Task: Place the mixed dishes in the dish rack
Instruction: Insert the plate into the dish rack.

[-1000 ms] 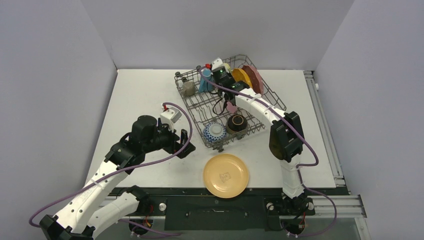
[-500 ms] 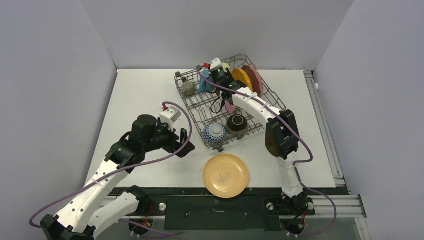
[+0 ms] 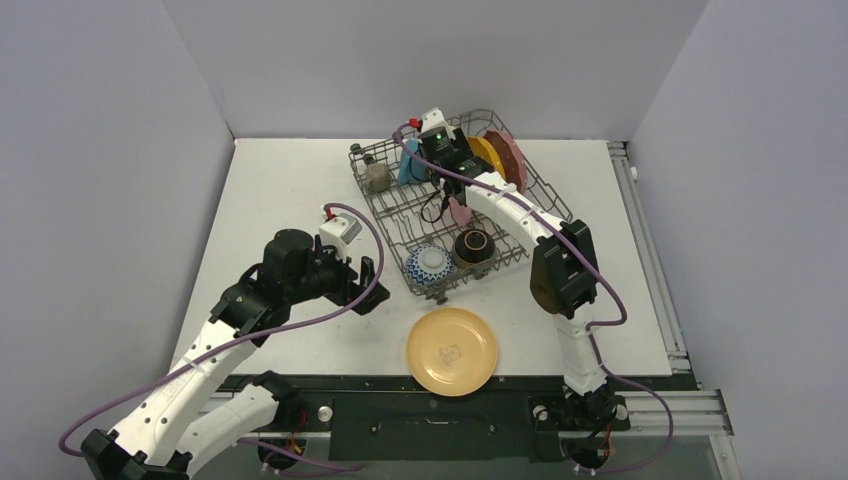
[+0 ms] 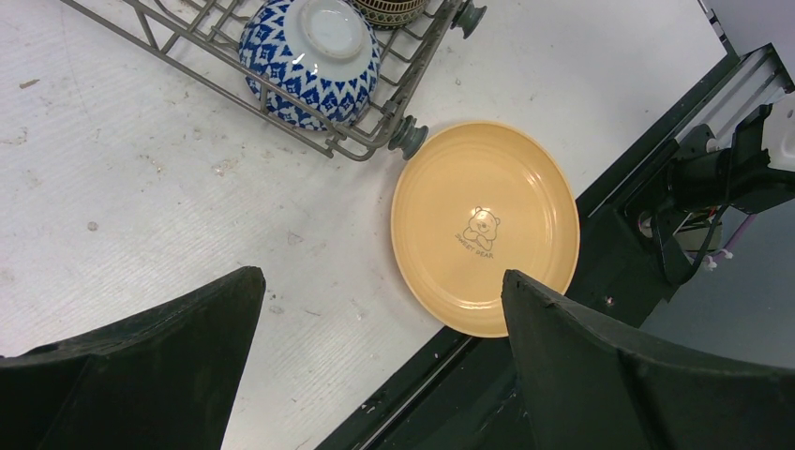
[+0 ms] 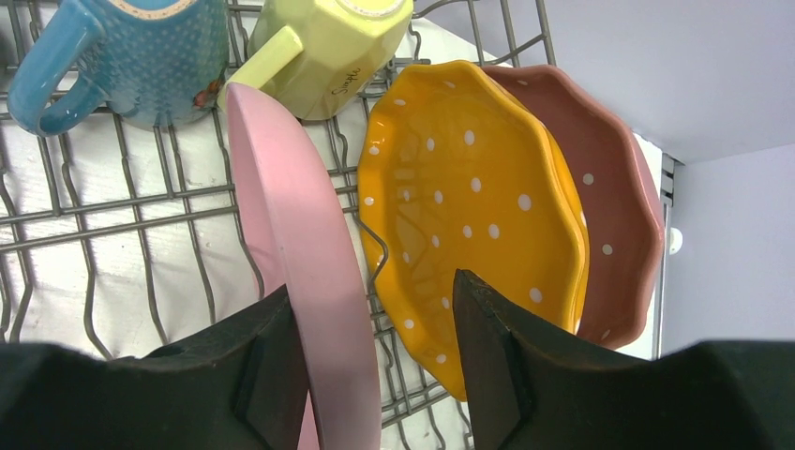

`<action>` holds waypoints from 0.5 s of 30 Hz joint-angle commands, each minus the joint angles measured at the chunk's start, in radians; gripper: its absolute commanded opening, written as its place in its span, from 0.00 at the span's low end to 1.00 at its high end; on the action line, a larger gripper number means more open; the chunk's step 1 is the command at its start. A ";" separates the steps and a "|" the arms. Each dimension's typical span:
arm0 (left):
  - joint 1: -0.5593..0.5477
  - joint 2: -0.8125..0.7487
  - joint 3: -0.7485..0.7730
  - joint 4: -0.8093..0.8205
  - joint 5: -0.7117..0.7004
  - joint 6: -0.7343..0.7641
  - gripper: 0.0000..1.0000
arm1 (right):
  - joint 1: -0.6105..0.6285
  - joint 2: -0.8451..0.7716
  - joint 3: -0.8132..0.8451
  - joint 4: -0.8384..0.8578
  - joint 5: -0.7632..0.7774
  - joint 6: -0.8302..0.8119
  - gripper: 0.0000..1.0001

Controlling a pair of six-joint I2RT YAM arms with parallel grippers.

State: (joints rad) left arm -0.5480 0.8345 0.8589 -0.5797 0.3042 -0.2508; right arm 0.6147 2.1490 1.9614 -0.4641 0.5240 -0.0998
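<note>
The grey wire dish rack [image 3: 400, 222] stands at the back centre. In it stand a pink plate [image 5: 309, 253], an orange dotted plate [image 5: 469, 206] and a dark red dotted plate [image 5: 609, 206], beside a blue mug [image 5: 141, 56] and a yellow mug [image 5: 337, 47]. My right gripper [image 5: 375, 366] is open astride the pink plate, which rests against the left finger with a gap to the right one. A tan plate [image 3: 452, 350] lies flat on the table near the front edge. My left gripper [image 4: 380, 356] is open and empty, hovering left of the tan plate [image 4: 483, 225].
A blue-white bowl [image 3: 430, 263] and a dark brown bowl [image 3: 473, 246] sit upside down in the rack's near end, and a small grey mug [image 3: 377, 177] in its far left corner. The rack's wheel [image 4: 410, 138] almost touches the tan plate. The black table edge [image 4: 525, 375] runs under the plate's front part.
My right wrist has shifted slightly back and left over the rack, with the pink plate staying in place. The left arm has not moved.
</note>
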 commanded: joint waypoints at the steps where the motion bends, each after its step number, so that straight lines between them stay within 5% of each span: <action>1: 0.005 -0.006 0.003 0.050 0.014 0.008 0.96 | -0.006 -0.042 0.055 0.034 0.023 0.027 0.50; 15: 0.008 -0.002 0.003 0.049 0.013 0.007 0.96 | 0.003 -0.116 0.019 0.022 -0.060 0.088 0.51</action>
State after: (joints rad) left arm -0.5468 0.8345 0.8589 -0.5797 0.3042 -0.2508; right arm 0.6147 2.1418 1.9671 -0.4664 0.4843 -0.0441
